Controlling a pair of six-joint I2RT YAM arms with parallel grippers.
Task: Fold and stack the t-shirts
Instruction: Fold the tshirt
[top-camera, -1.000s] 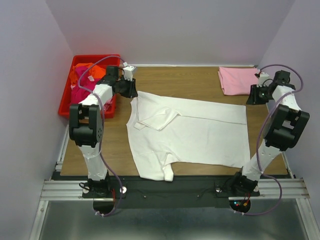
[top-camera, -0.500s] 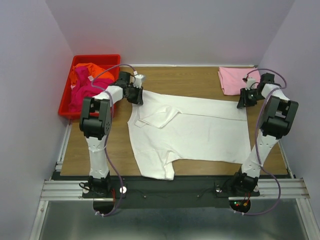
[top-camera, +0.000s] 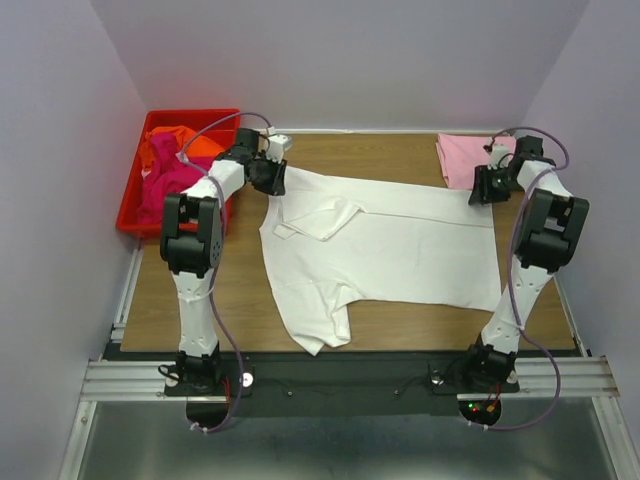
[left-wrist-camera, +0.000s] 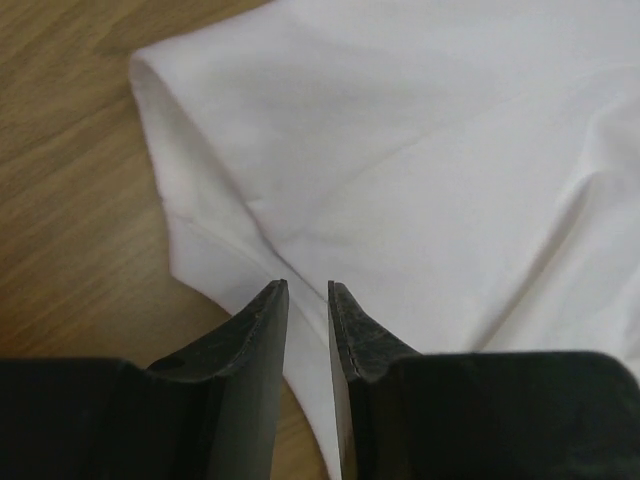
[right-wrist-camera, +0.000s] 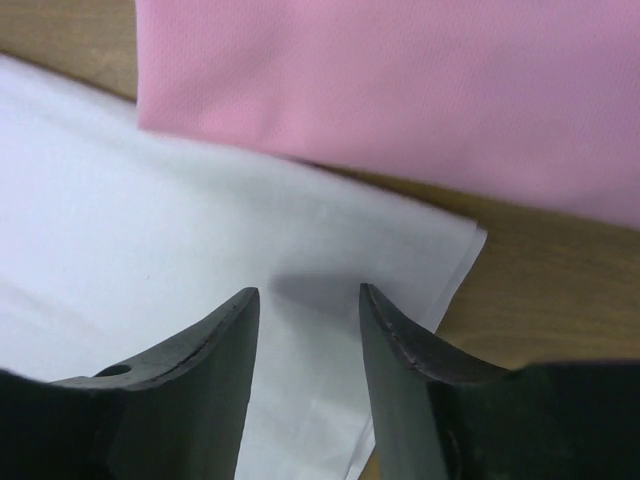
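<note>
The white t-shirt (top-camera: 400, 250) lies spread flat mid-frame, ready for folding, with the right gripper (right-wrist-camera: 305, 292) parted over its upper-right corner and the left gripper (left-wrist-camera: 308, 290) nearly closed at its upper-left edge, not pinching it

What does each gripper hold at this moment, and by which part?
The right gripper stands open over a corner of the white t-shirt, holding nothing. The left gripper is not pinching its edge.
</note>
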